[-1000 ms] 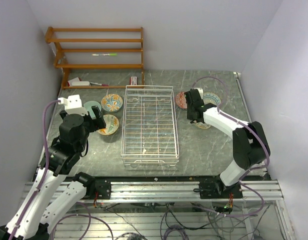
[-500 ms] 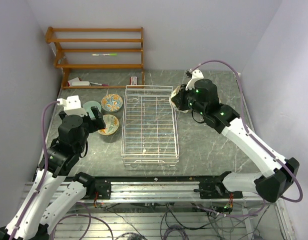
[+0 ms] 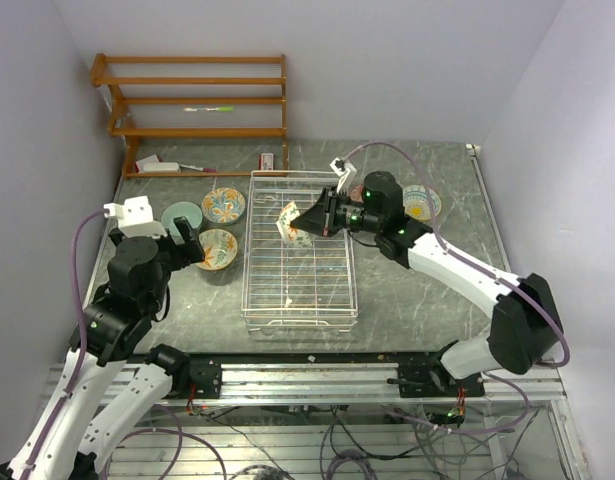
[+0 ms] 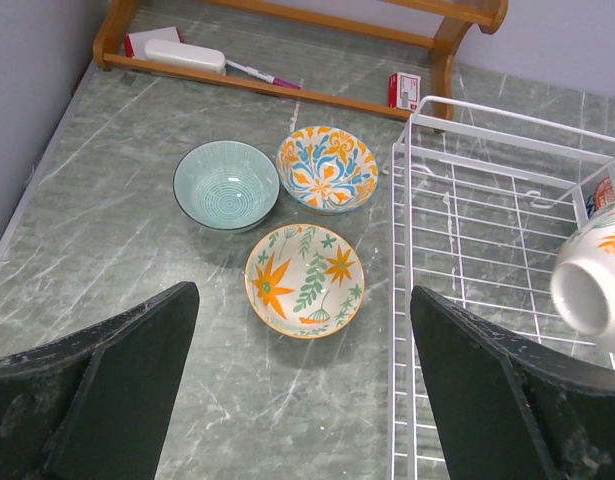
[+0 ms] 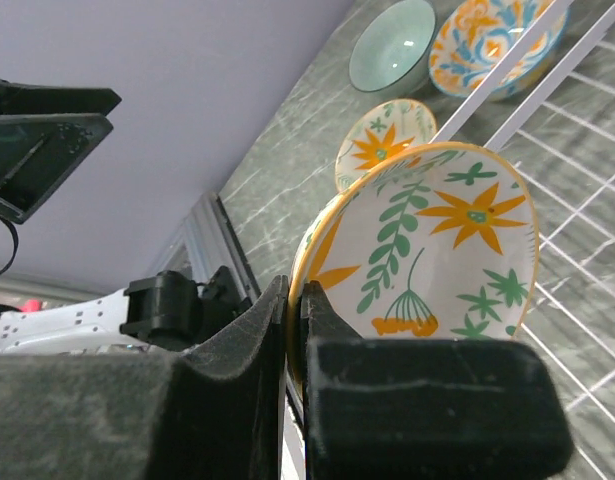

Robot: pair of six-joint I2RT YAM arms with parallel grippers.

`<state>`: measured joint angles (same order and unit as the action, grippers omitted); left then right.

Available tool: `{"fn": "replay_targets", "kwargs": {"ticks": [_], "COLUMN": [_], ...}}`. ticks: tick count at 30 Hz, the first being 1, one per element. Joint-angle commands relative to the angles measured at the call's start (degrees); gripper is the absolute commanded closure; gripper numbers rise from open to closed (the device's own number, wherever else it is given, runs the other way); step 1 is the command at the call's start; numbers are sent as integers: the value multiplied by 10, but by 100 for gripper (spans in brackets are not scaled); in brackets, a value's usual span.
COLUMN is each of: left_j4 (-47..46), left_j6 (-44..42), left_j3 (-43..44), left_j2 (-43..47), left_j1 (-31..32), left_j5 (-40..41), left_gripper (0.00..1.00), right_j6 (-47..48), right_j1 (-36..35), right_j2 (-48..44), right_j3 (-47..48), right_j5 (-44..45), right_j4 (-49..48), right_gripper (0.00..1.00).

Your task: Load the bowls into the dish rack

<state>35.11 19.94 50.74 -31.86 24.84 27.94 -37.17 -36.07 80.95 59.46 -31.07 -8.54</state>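
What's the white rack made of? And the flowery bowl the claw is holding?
The rack looks like thin metal wire coated white: you see the table through its grid. The bowl in the right claw looks like glazed ceramic, probably: smooth, shiny, painted leaves and orange flowers.

Left gripper (image 4: 302, 300): your two dark fingers (image 4: 97, 390) stand wide apart, holding nothing.
Between them: you see a leaf-and-flower bowl (image 4: 305, 279), upright on the table (image 4: 107, 230).
Beyond it: teal bowl (image 4: 226, 185) and orange-blue bowl (image 4: 327, 167), just beside each other.
Right: white dish rack (image 4: 407, 200); above it, a tilted bowl (image 4: 590, 285) shows you its white underside.
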Motion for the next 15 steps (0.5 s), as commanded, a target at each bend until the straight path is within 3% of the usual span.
{"fn": "replay_targets", "kwargs": {"ticks": [1, 15], "left_j4": [12, 41], "left_j6": [-1, -8], "left_j3": [25, 41], "left_j2": [11, 37], "left_j1": [-4, -4], "left_j5": [13, 23], "left_gripper": [2, 2], "right_j6": [-51, -133], "right_j1": [-9, -43], "right_j2": [22, 178], "right_j3": [-3, 7], "right_j5": [-43, -4], "right_j4": [-136, -271], "right_gripper": [100, 100]}}
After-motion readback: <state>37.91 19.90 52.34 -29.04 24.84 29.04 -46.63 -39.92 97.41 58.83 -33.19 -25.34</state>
